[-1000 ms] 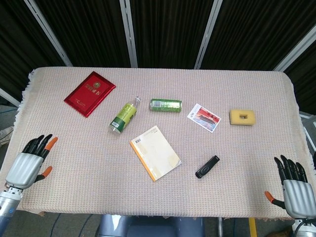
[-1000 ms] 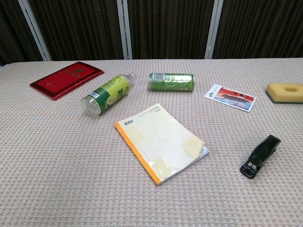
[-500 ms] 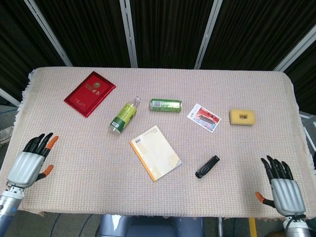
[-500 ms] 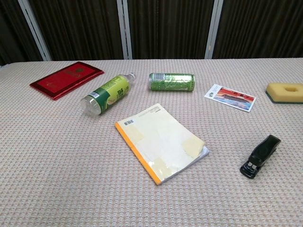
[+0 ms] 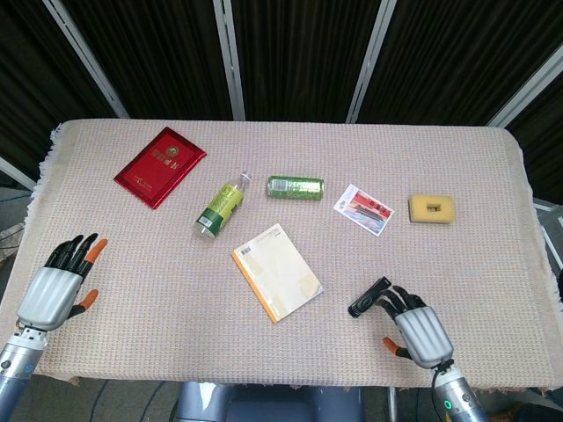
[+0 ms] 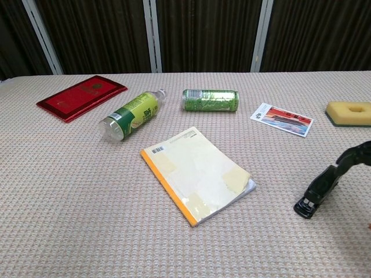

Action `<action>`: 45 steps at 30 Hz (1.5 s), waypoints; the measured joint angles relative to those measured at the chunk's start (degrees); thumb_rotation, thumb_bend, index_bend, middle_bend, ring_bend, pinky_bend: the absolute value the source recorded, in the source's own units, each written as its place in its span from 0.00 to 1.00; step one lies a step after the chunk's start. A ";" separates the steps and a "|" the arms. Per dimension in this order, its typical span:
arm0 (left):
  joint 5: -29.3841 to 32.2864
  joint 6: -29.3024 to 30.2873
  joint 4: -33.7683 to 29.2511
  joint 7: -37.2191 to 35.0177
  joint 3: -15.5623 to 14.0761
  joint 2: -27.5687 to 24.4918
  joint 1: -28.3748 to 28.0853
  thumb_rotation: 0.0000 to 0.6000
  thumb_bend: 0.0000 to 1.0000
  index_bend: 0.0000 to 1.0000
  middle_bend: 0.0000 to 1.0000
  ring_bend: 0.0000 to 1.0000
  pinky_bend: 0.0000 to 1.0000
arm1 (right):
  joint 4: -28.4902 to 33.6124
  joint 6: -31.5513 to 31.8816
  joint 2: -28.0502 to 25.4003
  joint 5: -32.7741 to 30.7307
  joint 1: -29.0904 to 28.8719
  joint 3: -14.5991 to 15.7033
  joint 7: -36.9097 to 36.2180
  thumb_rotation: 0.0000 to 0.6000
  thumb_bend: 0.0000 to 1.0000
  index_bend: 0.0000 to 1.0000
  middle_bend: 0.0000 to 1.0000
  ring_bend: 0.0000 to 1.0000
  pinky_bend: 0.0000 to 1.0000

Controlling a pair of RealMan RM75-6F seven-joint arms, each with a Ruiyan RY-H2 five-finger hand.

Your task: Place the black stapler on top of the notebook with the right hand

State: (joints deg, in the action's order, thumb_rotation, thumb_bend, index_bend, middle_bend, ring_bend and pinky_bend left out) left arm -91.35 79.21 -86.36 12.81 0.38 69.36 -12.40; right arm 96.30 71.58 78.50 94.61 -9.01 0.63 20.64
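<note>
The black stapler (image 5: 368, 297) (image 6: 317, 193) lies on the cloth right of the notebook (image 5: 276, 272) (image 6: 197, 174), a cream book with an orange spine. My right hand (image 5: 413, 325) hovers just right of the stapler, fingers spread and their tips close to its far end; it holds nothing. In the chest view only a dark finger (image 6: 356, 154) shows at the right edge, above the stapler. My left hand (image 5: 60, 281) hovers open at the table's near left edge.
A red booklet (image 5: 160, 165), a lying green bottle (image 5: 222, 207), a lying green can (image 5: 296, 186), a picture card (image 5: 363, 209) and a yellow sponge (image 5: 432, 208) are spread across the far half of the beige cloth (image 5: 132, 255).
My right hand has swept leftward from the table's near right corner to just beside the stapler. The left hand and all objects stayed put.
</note>
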 measured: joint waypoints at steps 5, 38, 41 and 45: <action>0.30 0.19 -0.14 0.29 -0.14 -0.10 0.25 1.00 0.30 0.00 0.00 0.00 0.13 | -0.87 -3.74 1.80 -0.60 -2.74 -0.55 -1.33 1.00 0.21 0.30 0.21 0.16 0.33; 7.94 -5.06 -0.73 8.67 1.22 3.00 -1.31 1.00 0.30 0.00 0.00 0.00 0.13 | -11.30 -15.58 2.75 -5.64 -14.65 -2.90 -16.35 1.00 0.26 0.38 0.24 0.18 0.34; 8.16 -5.19 -0.70 8.90 1.23 3.13 -1.42 1.00 0.30 0.00 0.00 0.00 0.13 | -12.55 -15.73 3.25 -5.36 -15.29 -2.51 -17.35 1.00 0.26 0.42 0.26 0.20 0.36; 8.63 -5.84 -0.52 9.12 1.22 3.32 -1.71 1.00 0.30 0.00 0.00 0.00 0.13 | -13.69 -15.71 3.94 -5.22 -15.89 -2.24 -18.23 1.00 0.26 0.49 0.31 0.24 0.41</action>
State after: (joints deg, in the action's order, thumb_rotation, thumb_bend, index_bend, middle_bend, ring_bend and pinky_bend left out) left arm -82.72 73.37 -86.87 21.93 1.60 72.68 -14.11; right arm 82.61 55.87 82.44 89.39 -24.90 -1.62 2.41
